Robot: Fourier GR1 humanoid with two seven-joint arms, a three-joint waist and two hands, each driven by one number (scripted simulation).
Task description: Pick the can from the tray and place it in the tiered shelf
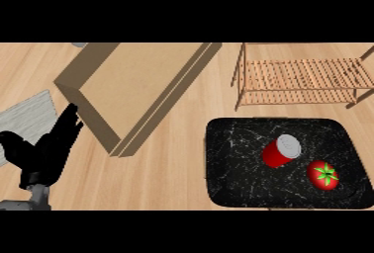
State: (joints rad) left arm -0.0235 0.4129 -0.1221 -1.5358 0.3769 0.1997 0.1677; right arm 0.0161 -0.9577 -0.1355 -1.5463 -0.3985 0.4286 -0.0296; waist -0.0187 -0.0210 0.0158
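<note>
A red can (280, 151) with a silver lid stands upright in the middle of the black marbled tray (234, 178) at the lower right. A wooden slatted tiered shelf (301, 81) stands behind the tray at the upper right. My left hand (45, 148) rests at the lower left with straight fingers pointing up, far from the tray and holding nothing. My right hand does not show.
A red tomato (323, 174) with a green stem lies on the tray right of the can. A large tan box (131, 84) lies slanted across the counter's middle. A grey mat (25, 118) sits at the left edge.
</note>
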